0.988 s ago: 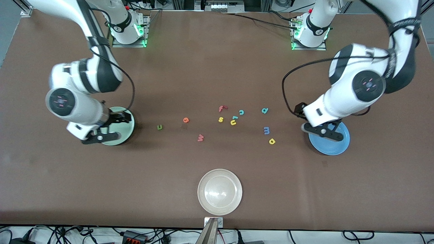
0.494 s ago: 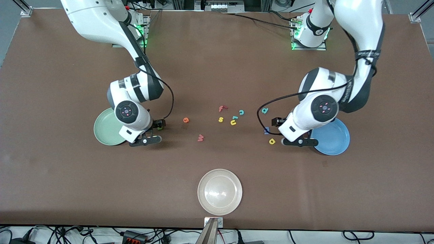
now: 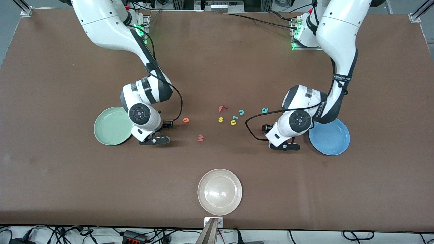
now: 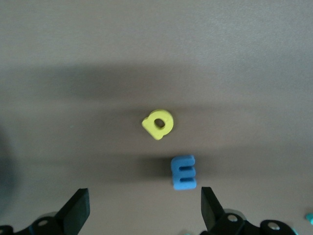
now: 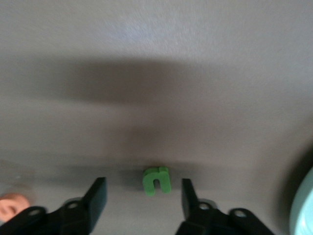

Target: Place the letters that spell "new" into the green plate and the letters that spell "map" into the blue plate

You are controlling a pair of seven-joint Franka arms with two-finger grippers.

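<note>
- Nearest the front camera, a whitish-beige plate (image 3: 220,191) sits at the middle of the desk's (image 3: 51,176) near edge.
- The salmon-red w (image 3: 200,137) lies flat at the desk's middle, well apart from both plates.
- The right pincer (image 5: 142,198) is low over the dark green n (image 5: 156,180); its fingers (image 5: 96,195) flank the letter with gaps on both sides, part-way closed and not touching it. The n lies just beside the green plate (image 3: 110,126), toward the desk's middle.
- The green plate sits toward the right arm's end, with nothing in it.
- The left pincer (image 4: 144,208) is low over the desk, its jaws spread wide, holding nothing. The blue m (image 4: 184,172) lies between the fingertips' line, nearer one finger; the yellow p (image 4: 158,124) lies just beside the m.
- The blue plate (image 3: 330,137) sits toward the left arm's end, bare, next to the left pincer.
- The orange e (image 3: 185,120) lies beside the right pincer, toward the middle.
- Farther off, a yellow s (image 3: 220,119), yellow u (image 3: 233,122), teal c (image 3: 241,112), red f (image 3: 222,108) and teal a (image 3: 264,110) lie loosely clustered.
</note>
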